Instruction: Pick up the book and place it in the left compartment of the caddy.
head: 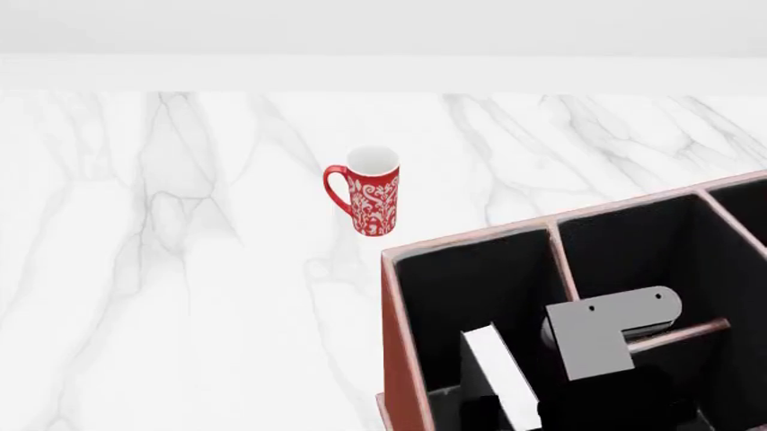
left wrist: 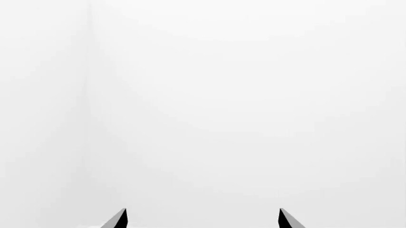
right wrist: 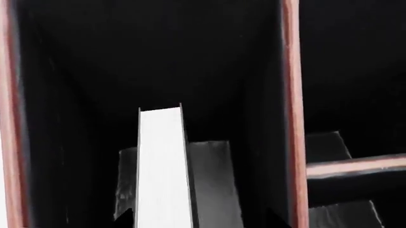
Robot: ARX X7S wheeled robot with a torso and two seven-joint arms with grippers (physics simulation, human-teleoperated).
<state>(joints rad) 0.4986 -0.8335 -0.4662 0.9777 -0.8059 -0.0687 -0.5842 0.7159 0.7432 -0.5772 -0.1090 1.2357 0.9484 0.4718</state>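
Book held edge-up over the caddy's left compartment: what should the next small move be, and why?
Probably lower it a little further, then let go. In the right wrist view the book stands on edge between the rims of the left compartment, clear of both walls. The head view shows the right gripper already inside the caddy, book upright.

White marble tabletop, pale wall

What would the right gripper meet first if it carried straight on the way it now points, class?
Probably the black floor of the left compartment: the right gripper points down into it with the book between its fingers. Depth is hard to judge.
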